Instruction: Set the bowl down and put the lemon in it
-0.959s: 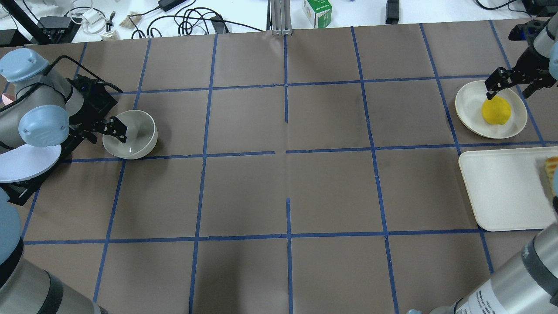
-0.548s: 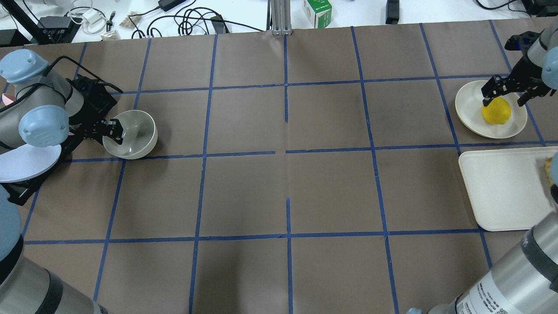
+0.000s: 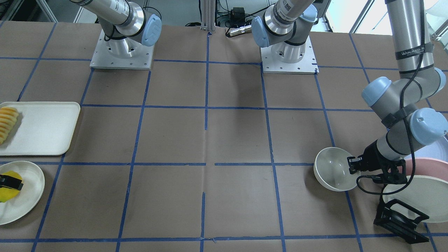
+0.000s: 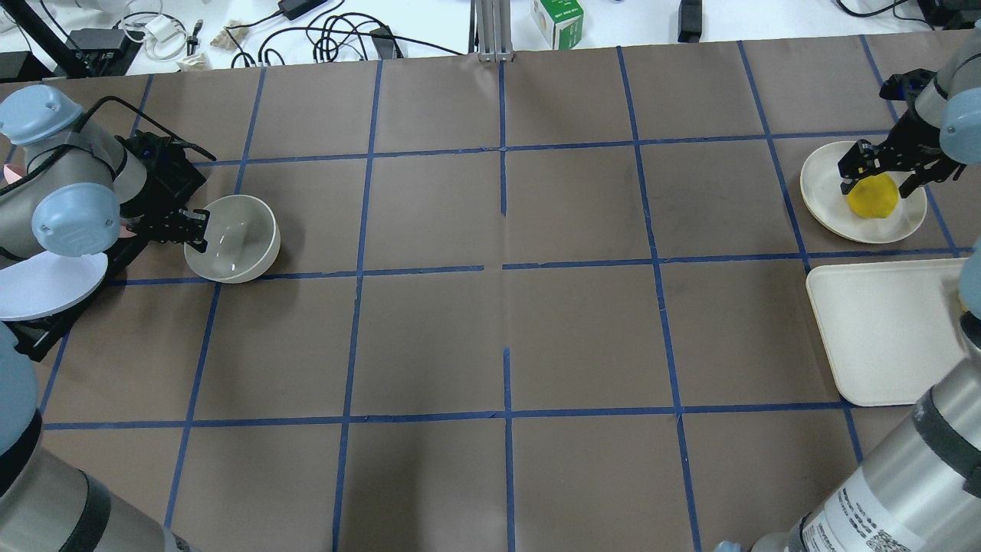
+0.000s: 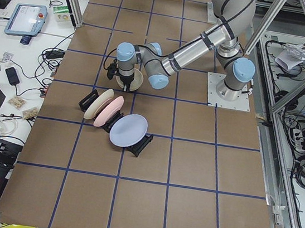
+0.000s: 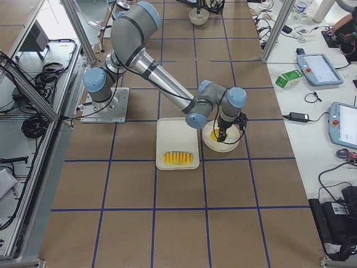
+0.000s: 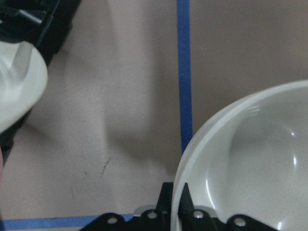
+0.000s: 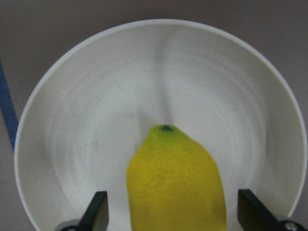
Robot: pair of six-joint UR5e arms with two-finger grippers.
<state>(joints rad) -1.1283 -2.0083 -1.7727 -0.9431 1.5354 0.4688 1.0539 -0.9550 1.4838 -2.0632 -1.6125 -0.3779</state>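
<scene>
The cream bowl (image 4: pixel 237 239) stands on the table's left side; it also shows in the front view (image 3: pixel 332 168) and the left wrist view (image 7: pixel 255 163). My left gripper (image 4: pixel 191 228) is shut on the bowl's near-left rim, one finger inside and one outside (image 7: pixel 175 211). The yellow lemon (image 4: pixel 874 199) lies on a flat cream plate (image 4: pixel 824 184) at the far right. My right gripper (image 4: pixel 879 175) is open and low over the lemon, with a fingertip (image 8: pixel 98 214) on each side of the lemon (image 8: pixel 175 187), apart from it.
A cream tray (image 4: pixel 881 330) with ridged sliced food (image 3: pixel 7 122) lies just nearer than the plate. A black rack with pastel plates (image 4: pixel 46 284) stands right behind my left gripper; it also shows in the front view (image 3: pixel 413 199). Cables and boxes lie beyond the far edge.
My right gripper has moved over the lemon and now straddles it. My left gripper's fingers have drawn together on the bowl's rim, and the bowl has shifted slightly right.
</scene>
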